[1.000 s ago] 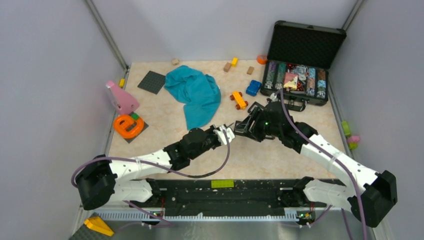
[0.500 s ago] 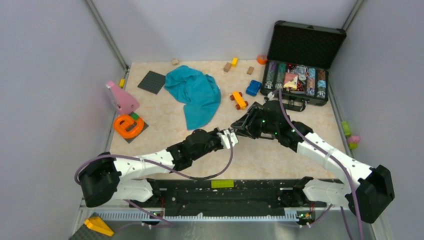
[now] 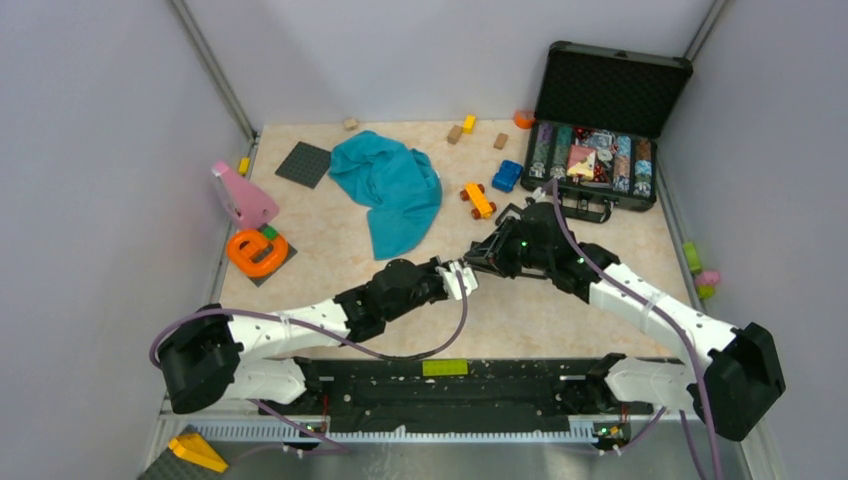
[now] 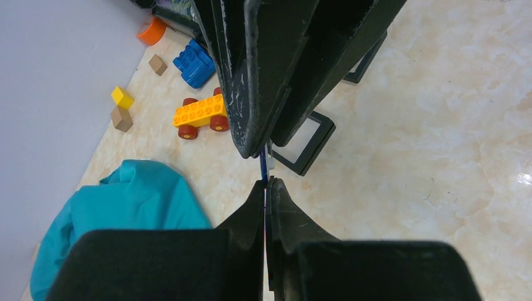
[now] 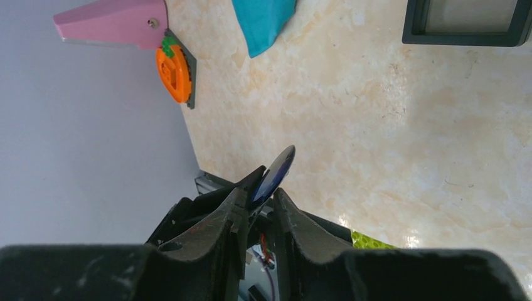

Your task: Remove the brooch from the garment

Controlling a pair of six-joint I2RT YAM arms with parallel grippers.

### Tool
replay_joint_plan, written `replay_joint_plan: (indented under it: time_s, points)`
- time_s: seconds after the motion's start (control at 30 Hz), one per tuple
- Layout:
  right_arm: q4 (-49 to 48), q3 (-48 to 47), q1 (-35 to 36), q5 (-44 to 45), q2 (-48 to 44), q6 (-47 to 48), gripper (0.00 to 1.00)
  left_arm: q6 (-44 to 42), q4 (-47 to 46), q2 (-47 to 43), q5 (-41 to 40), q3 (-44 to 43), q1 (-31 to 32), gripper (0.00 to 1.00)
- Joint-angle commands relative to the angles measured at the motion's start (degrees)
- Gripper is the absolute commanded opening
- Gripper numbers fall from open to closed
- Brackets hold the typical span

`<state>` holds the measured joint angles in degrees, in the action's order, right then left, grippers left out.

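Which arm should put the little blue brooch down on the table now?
Probably the right: the brooch sits plainly inside the right gripper, while the left gripper seems to nip only its edge. Both are well clear of the garment, above the table.

Beige marbled table (image 3: 330,285): teal garment (image 3: 388,190) far centre, grey plate (image 3: 303,164) far left, pink piece (image 3: 243,197), orange ring (image 3: 257,251) left, yellow car (image 3: 479,200), blue car (image 3: 507,176), open case (image 3: 600,140) far right.

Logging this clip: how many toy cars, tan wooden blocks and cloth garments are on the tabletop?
Toy cars: 2 (blue toy car, yellow toy car)
Tan wooden blocks: 3
Teal garment: 1
Total: 6
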<state>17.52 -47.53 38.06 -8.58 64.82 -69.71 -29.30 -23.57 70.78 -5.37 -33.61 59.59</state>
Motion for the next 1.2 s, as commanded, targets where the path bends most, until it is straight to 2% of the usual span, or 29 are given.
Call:
replay_joint_plan:
  time_s: [0.0, 0.07, 0.1, 0.13, 0.17, 0.2, 0.23, 0.33, 0.37, 0.4, 0.53, 0.7, 0.93, 1.17]
  points:
    - [-2.7, 0.2, -0.4, 0.2, 0.5, -1.1, 0.17, -1.0, -3.2, -0.7, 0.7, -1.1, 0.4, 0.0]
    - [-2.9, 0.2, -0.4, 0.7, 0.4, -0.7, 0.04, -0.5, -3.2, -1.0, 0.7, -0.8, 0.4, 0.0]
    - [-2.5, 0.2, -0.4, 1.2, 0.2, -0.3, 0.0, 0.0, -3.3, -1.0, 0.7, -0.5, 0.4, 0.0]
    - [-2.4, 0.3, -0.4, 1.7, 0.1, 0.2, 0.0, 0.5, -3.4, -1.2, 0.7, -0.3, 0.3, 0.0]
    - [-2.5, 0.4, -0.4, 2.3, -0.2, 1.0, 0.0, 1.1, -3.6, -1.3, 0.7, 0.0, 0.4, 0.04]
    - [-2.7, 0.6, -0.5, 2.6, -0.5, 2.1, 0.0, 2.0, -3.4, -1.5, 1.0, 0.1, 0.4, 0.18]
    - [-2.7, 0.7, -0.5, 3.1, -0.8, 3.7, 0.0, 3.1, -3.1, -2.0, 1.6, 0.5, 0.4, 0.38]
    - [-5.3, 1.6, -0.8, 3.0, -2.3, 12.6, 0.0, 7.8, -2.7, -4.5, 2.2, 2.1, 0.3, 0.76]
    - [-6.5, 2.2, -0.9, 2.0, -3.0, 16.3, 0.0, 8.8, -2.5, -5.6, 2.6, 2.8, 0.3, 0.84]
    - [-7.6, 2.7, -1.1, 0.4, -3.9, 21.4, 0.0, 9.2, -2.6, -6.9, 3.1, 3.7, 0.3, 0.88]
    - [-11.7, 5.1, -1.6, -11.2, -6.8, 33.1, 0.0, 7.3, -4.9, -11.7, 6.0, 7.8, 0.2, 0.91]
    - [-9.7, 4.2, -1.6, -20.8, -6.9, 41.5, 0.0, 4.4, -10.6, -14.6, 9.1, 12.1, 0.2, 0.94]
    - [-6.1, 2.9, -1.4, -23.4, -5.8, 46.9, 0.0, 4.4, -8.9, -12.2, 9.9, 9.0, 0.0, 0.94]
    - [-5.3, 2.9, -0.9, -23.0, -6.1, 48.2, 0.0, 3.8, -7.1, -10.5, 12.8, 7.1, -0.1, 0.88]
